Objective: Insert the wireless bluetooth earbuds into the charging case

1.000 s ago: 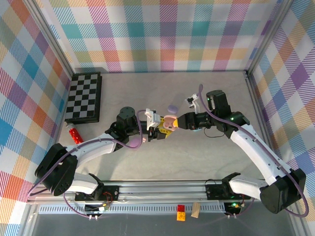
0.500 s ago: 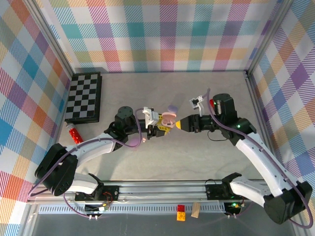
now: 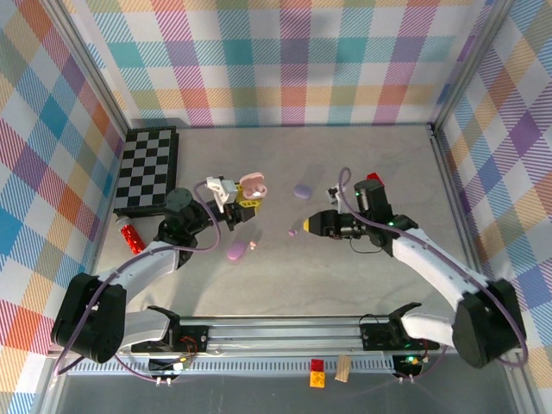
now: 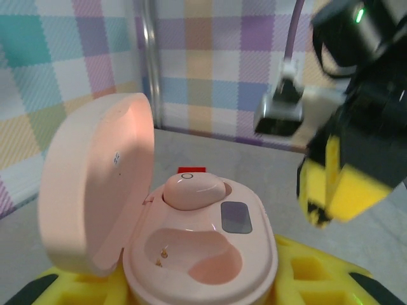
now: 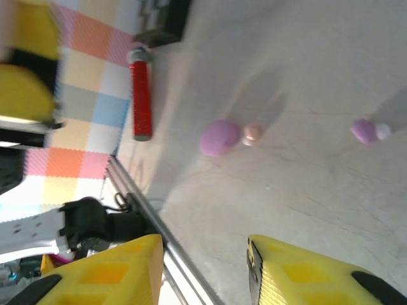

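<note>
The wireless bluetooth earbuds are found in three places. One pink earbud (image 4: 194,189) is seated in the far well of the charging case (image 4: 254,251), whose lid (image 4: 95,184) is swung open and whose near well is left empty. A second pink earbud (image 5: 252,132) lies on the table (image 3: 371,259), close beside a lilac pebble-shaped piece (image 5: 220,137). A lilac earbud (image 5: 364,130) lies apart from both, near the right gripper (image 3: 309,224).

The case is clamped from below by the left gripper (image 3: 241,200) and held up off the table. The right gripper's jaws are parted moderately, with nothing between them.

Each loose earbud is judged to be very light, rigid and smooth-skinned, so it is likely to be squeezed out sideways or pushed along the table by a careless closure. A hold across the rounded body is advised, with the short stem left free to be lowered into the empty well. Only a gentle pinch should be needed.
</note>
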`<state>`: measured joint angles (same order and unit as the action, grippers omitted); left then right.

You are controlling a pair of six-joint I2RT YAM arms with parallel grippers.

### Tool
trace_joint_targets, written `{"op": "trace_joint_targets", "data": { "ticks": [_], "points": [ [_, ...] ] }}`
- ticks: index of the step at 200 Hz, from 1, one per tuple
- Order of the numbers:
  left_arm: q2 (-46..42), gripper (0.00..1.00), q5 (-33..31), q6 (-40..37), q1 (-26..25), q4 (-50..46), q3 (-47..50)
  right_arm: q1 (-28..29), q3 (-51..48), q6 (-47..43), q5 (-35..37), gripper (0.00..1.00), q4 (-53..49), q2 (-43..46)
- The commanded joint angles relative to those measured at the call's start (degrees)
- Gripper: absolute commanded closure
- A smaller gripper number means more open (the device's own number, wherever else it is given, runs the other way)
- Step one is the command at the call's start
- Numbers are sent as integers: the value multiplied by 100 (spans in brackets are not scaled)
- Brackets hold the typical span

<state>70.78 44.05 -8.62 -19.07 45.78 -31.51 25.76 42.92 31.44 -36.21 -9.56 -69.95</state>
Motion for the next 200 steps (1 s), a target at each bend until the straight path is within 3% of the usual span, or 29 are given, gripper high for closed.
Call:
{"op": "trace_joint_targets", "data": {
  "ticks": [1, 55, 90, 200],
  "points": [
    [-161, 67, -123, 305, 241, 628, 222, 316, -71, 179, 464, 61, 821, -576],
    [-360, 67, -334, 335, 655, 622, 373, 1322, 393, 300, 1284, 60, 1604, -2171],
    [-439, 67, -329, 444, 781, 678, 426, 1722, 1031, 400, 1344, 61, 1814, -3136],
    [-591, 67, -248, 485, 835, 546, 488, 1958, 2499, 41, 1325, 63, 1185, -4663]
  ]
}}
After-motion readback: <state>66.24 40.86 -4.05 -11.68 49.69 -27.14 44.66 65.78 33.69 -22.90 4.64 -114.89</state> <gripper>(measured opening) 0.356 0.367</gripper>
